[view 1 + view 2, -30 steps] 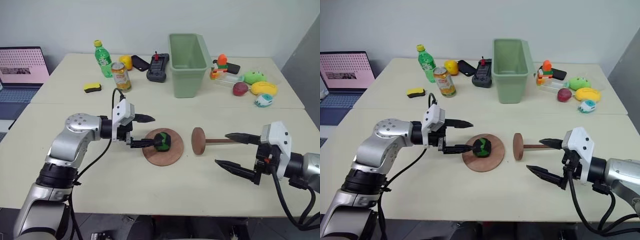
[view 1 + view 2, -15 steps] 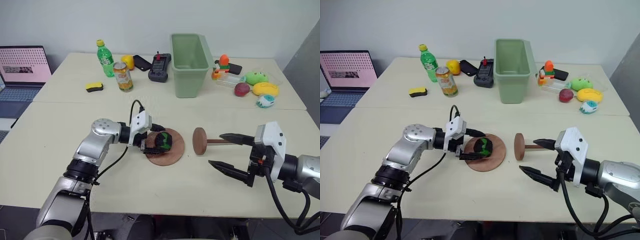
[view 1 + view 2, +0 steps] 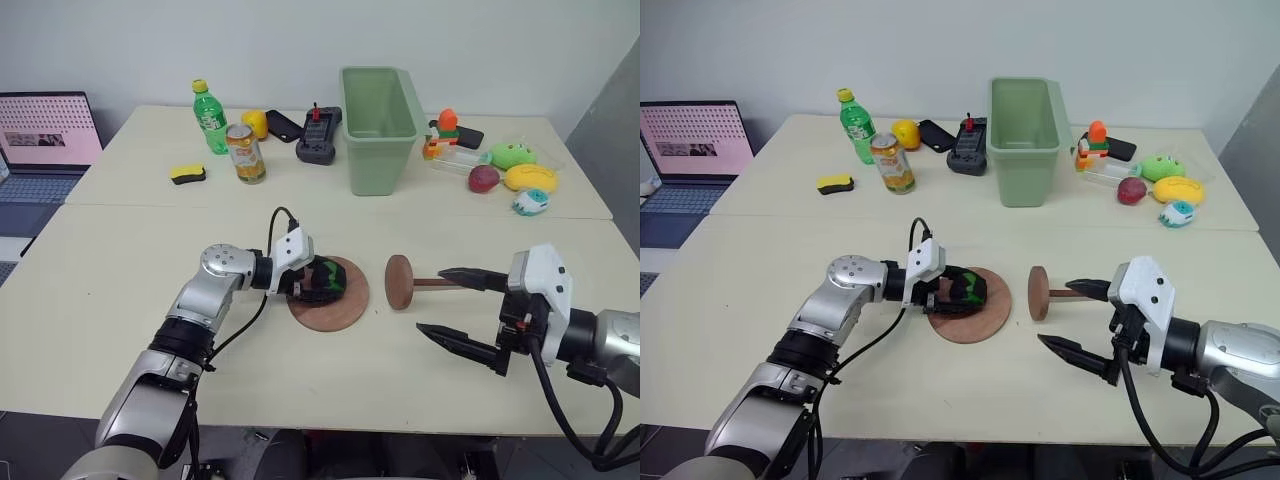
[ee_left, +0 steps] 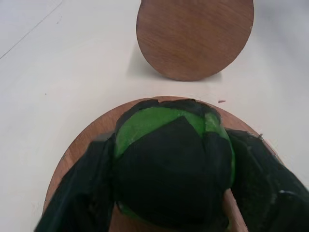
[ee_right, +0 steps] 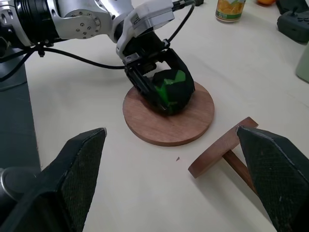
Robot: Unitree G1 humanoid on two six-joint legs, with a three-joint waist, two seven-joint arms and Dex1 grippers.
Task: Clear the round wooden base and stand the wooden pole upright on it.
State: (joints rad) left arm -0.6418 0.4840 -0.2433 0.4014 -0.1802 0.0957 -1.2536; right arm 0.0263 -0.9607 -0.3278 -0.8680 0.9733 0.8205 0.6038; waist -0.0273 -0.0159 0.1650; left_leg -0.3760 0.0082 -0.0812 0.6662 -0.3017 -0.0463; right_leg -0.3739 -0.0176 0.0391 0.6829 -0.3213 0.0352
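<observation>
A pale table (image 3: pixel 120 330) stands before a plain white wall, with many small things along its far side.

The left gripper (image 3: pixel 318 283) lies low over the base (image 3: pixel 335 310), and its two fingers (image 4: pixel 82 193) press against both sides of a green and black ball (image 4: pixel 169 162). The ball sits on the base, so this grip looks like the first step: the disc must be cleared before anything can stand on it. Whether the fingers are fully tight I cannot say, but they touch the ball on both sides.

Just past the ball, on the far side from the left gripper, the pole (image 3: pixel 440 282) lies on its side on the table. Its own disc (image 3: pixel 399 282) stands on edge, near the base but apart from it, and the rod points toward the right gripper (image 3: pixel 468 310).

The right gripper is spread wide and holds nothing. One finger hovers near the rod's free end, probably waiting to take the pole once the base is free.

Farther behind the grippers stand a green bin (image 3: pixel 378 128), a bottle (image 3: pixel 208 118) and a can (image 3: pixel 243 153), well apart from the work.
</observation>
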